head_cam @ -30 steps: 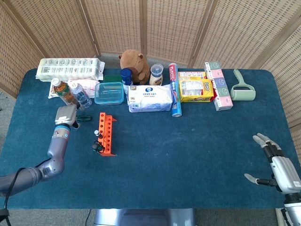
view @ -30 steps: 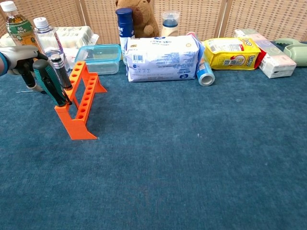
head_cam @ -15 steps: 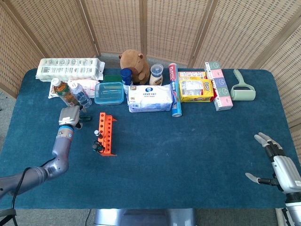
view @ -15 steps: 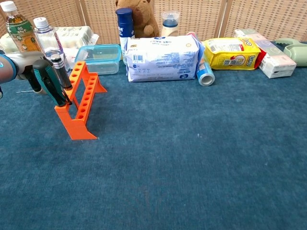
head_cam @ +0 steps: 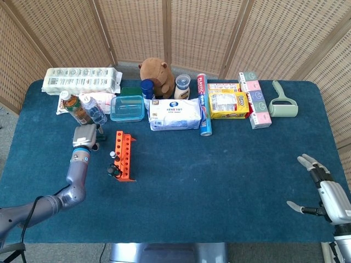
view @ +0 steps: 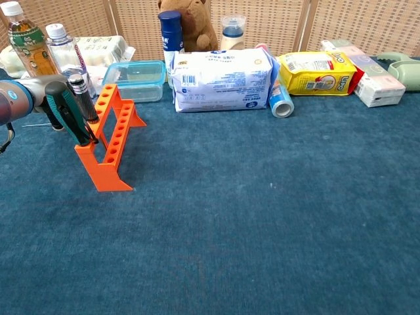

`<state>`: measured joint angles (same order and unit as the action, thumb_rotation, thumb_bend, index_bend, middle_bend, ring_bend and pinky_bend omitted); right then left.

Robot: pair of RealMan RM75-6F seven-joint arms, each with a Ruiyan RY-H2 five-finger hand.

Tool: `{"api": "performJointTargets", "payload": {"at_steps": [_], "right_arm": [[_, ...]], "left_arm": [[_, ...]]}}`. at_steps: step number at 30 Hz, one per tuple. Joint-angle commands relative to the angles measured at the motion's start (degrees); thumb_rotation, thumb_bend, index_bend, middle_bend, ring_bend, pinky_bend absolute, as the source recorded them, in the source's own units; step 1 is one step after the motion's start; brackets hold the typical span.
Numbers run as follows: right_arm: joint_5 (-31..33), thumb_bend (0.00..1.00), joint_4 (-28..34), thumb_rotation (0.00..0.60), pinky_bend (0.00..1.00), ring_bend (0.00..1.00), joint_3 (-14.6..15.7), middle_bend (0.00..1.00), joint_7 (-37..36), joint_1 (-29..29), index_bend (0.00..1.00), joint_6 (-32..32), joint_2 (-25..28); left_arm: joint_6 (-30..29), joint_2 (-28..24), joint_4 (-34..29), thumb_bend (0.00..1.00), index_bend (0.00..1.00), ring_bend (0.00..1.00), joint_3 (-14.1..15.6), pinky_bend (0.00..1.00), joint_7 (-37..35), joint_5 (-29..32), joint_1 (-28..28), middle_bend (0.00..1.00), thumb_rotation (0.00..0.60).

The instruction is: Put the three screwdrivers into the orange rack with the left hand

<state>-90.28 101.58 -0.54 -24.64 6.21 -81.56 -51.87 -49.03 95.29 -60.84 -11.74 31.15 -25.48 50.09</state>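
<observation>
1. Blue cloth tabletop (head_cam: pixel 219 175), wicker screens (head_cam: pixel 181 27) behind.
2. Orange rack (head_cam: pixel 124 155) near left edge, two screwdrivers (view: pixel 73 108) in it.
3. Left hand (head_cam: pixel 84 137) beside rack; grip can't be told.
4. Right hand (head_cam: pixel 323 189) at right front corner, fingers spread, holding nothing.
5. Front half bare; clutter along back edge.

The left arm (head_cam: pixel 66 189) is a smooth grey metallic tube with a blue ring at the wrist, and a black cable loops beside its lower part. The left hand (head_cam: pixel 83 136) has a boxy light-grey back. The right hand (head_cam: pixel 323 192) is light grey too, with dark segments along its fingers.
</observation>
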Motion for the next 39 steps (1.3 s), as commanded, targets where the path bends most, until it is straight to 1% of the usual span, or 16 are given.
{"api": "performJointTargets", "payload": {"at_steps": [1,28,34,39], "right_arm": [[-0.1,0.02,-0.1,0.600,0.00,0.00,0.0,0.03,-0.3,0.0,0.07,-0.1,0.1],[-0.9,0.02,-0.4,0.600,0.00,0.00,0.1,0.03,-1.8,0.0,0.07,-0.3,0.3],[-1.1,0.02,-0.5,0.600,0.00,0.00,0.1,0.03,-2.3,-0.1,0.07,-0.7,0.4],[-1.2,0.02,-0.8,0.600,0.00,0.00,0.1,0.03,-3.0,-0.1,0.07,-0.8,0.4]], "left_arm": [[-0.4,0.6,0.4,0.33,0.41,1.00,-0.2,1.00,0.8,0.2,0.0,1.00,0.600],[-0.6,3.7,2.9,0.33,0.42,1.00,-2.8,1.00,3.5,-0.6,-0.3,1.00,0.600],[-0.7,4.5,3.4,0.36,0.43,1.00,-3.3,1.00,4.0,-0.5,-0.3,1.00,0.600],[-0.9,4.0,2.6,0.38,0.45,1.00,-3.9,1.00,4.5,-0.2,-0.5,1.00,0.600]]}}
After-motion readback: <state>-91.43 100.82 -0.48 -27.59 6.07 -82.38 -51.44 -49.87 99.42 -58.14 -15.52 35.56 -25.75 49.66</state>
